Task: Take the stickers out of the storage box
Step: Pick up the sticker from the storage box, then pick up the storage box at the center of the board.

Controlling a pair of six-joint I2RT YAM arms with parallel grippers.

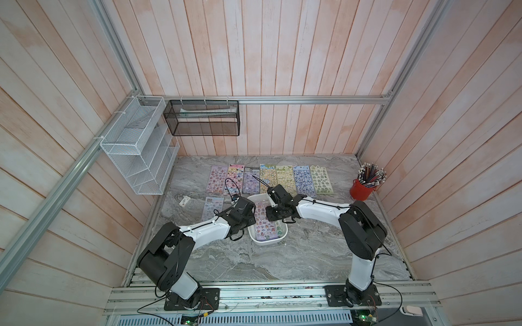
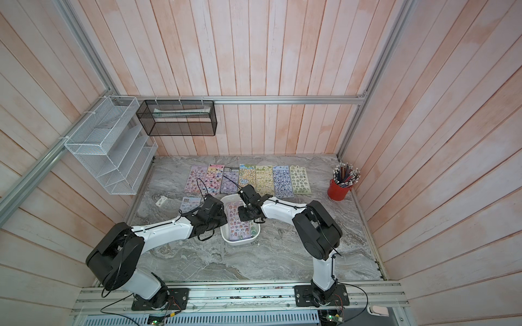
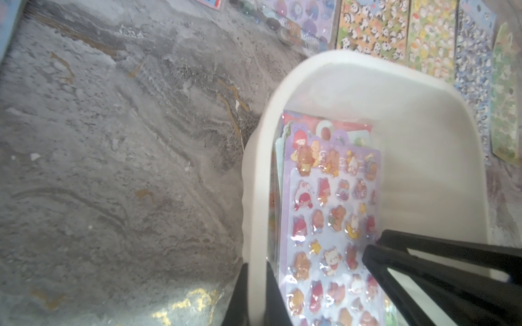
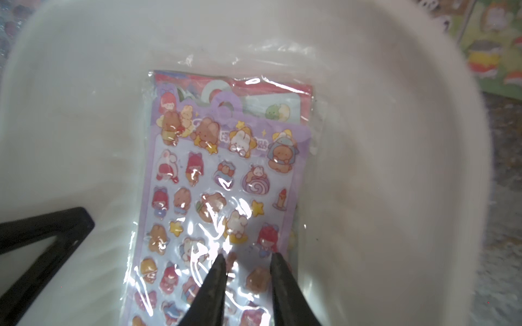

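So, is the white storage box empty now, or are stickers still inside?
Not empty: the storage box holds a small stack of stickers, a purple sheet on top.

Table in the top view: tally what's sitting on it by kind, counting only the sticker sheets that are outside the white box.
sticker sheets outside the box: 8
storage box: 1
red pencil cup: 1
small white tag: 1
Total: 11 (sheets stacked inside the box not counted)

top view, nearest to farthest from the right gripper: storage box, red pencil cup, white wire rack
1. storage box, under the right gripper
2. red pencil cup, table's right edge
3. white wire rack, left wall
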